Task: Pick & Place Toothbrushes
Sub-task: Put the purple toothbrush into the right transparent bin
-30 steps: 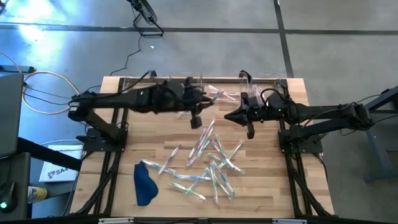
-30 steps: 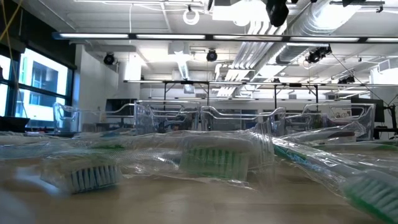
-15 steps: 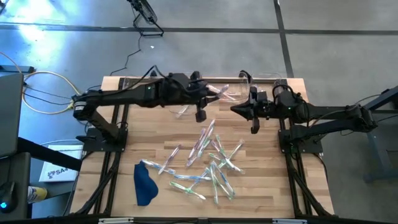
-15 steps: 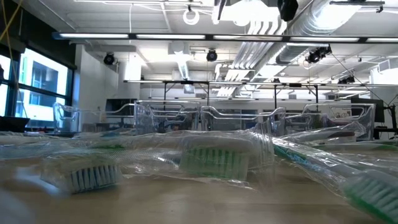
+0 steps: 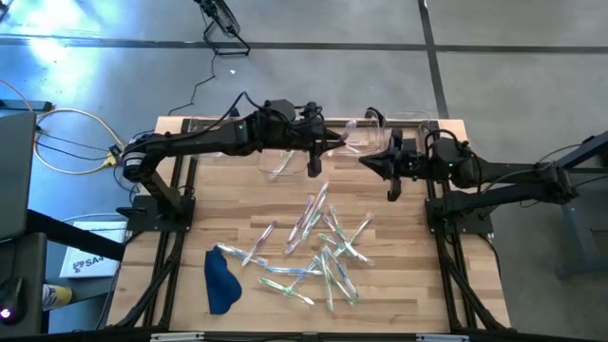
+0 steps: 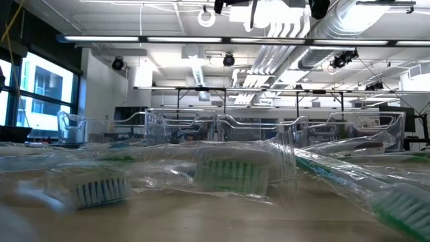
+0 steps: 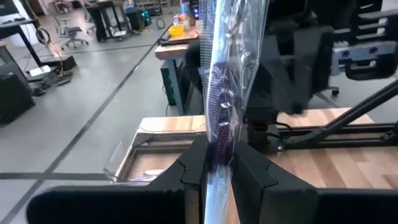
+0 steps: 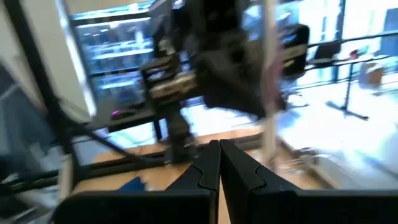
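Observation:
My left gripper (image 5: 326,144) hangs above the table's far middle, shut on one wrapped toothbrush (image 7: 222,74) with a whitish-purple handle. That toothbrush (image 5: 346,141) reaches out past the fingertips toward my right arm. My right gripper (image 5: 365,162) is shut on nothing, level and just right of it; its own view shows the shut fingers (image 8: 216,163). Several more wrapped toothbrushes (image 5: 318,237) lie flat in a loose pile on the table's middle and fill the low view's foreground (image 6: 232,171). My left gripper pinches the wrapped toothbrush between its two fingers, on the wrapper's lower stretch over the handle (image 7: 219,148). The fingers (image 7: 194,163) come in about level from the table's left. The toothbrush is lifted clear of the table and sticks out beyond the fingertips.
Clear plastic bins (image 5: 399,131) stand in a row along the far edge, also visible in the low view (image 6: 262,124). A dark blue cloth (image 5: 221,280) lies at the near left. Bare wood lies at the near right and on the left side.
My left gripper has swung toward the table's far edge and to the right, carrying the toothbrush clear of the table, still shut on it. My right gripper has drawn back toward the table's right edge and stayed shut.

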Robot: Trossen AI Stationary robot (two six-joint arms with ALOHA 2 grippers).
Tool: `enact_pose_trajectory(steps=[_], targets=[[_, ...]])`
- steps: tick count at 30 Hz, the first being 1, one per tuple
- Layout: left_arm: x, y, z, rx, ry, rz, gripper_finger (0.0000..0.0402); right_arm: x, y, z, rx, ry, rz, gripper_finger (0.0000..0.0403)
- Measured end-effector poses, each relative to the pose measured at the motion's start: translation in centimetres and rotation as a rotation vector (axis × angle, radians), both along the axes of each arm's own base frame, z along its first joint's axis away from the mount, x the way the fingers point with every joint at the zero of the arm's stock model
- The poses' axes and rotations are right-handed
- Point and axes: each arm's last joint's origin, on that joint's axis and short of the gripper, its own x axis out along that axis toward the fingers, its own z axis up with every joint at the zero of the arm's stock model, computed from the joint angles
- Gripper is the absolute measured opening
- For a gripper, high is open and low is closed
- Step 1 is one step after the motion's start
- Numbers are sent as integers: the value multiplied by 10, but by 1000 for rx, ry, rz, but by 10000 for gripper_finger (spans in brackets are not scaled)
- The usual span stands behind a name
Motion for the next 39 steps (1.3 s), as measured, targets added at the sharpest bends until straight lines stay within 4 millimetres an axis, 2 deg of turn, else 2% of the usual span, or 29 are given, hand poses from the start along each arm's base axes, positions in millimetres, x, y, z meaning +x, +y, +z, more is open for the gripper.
enact_pose_trajectory(steps=[16, 28, 39], targets=[[8, 0, -11, -26, 30, -17, 42, 0, -2, 1, -27, -5, -61, 3], [8, -2, -9, -39, 22, -65, 42, 0, -2, 2, -32, -13, -87, 3], [9, -5, -9, -42, 22, -99, 42, 0, -2, 2, -202, 19, -95, 3]])
